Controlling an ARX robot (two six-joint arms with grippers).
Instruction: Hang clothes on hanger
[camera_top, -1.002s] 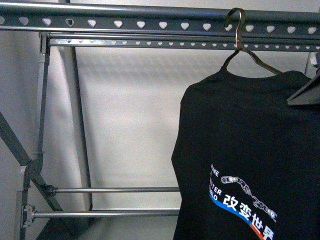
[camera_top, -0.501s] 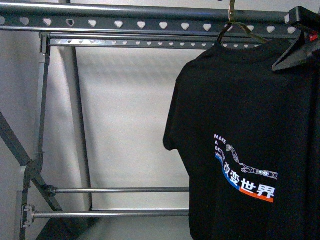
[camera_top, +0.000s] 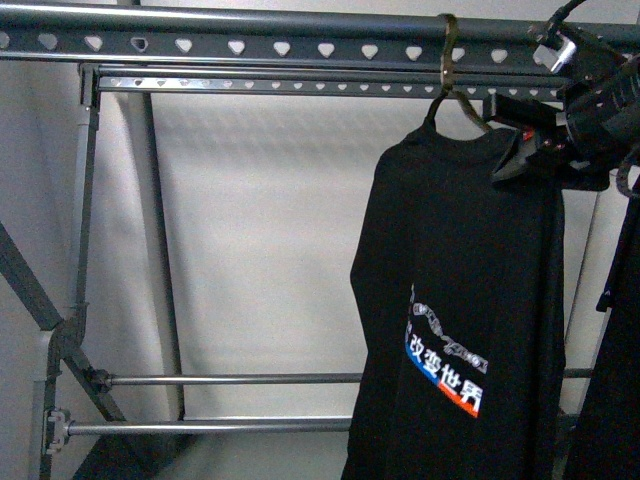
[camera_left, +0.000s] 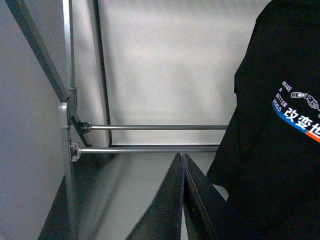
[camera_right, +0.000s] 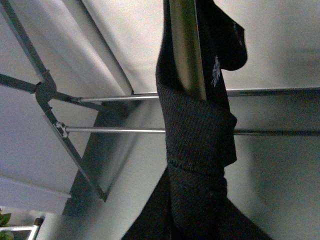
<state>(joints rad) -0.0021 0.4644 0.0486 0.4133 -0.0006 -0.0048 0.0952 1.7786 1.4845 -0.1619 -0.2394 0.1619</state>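
Observation:
The black T-shirt (camera_top: 450, 290) with a white-and-blue print hangs on a wire hanger whose hook (camera_top: 448, 55) sits over the grey rack's top rail (camera_top: 230, 45) with heart-shaped holes. My right gripper (camera_top: 525, 150) is shut on the shirt's shoulder just under the rail. In the right wrist view the shirt's ribbed collar (camera_right: 197, 135) and the hanger's metal arm (camera_right: 186, 50) run between the jaws. My left gripper (camera_left: 182, 165) is shut and empty, low down, left of the shirt (camera_left: 275, 130), which it does not touch.
The rack's two thin lower crossbars (camera_top: 230, 380) run behind the shirt. Its slanted leg and joint (camera_top: 60, 340) stand at the left. Another dark garment (camera_top: 620, 350) hangs at the far right edge. A pale wall lies behind.
The hanger's hook has moved a little left along the top rail. The shirt turned more edge-on. My right gripper has come further into view at the upper right.

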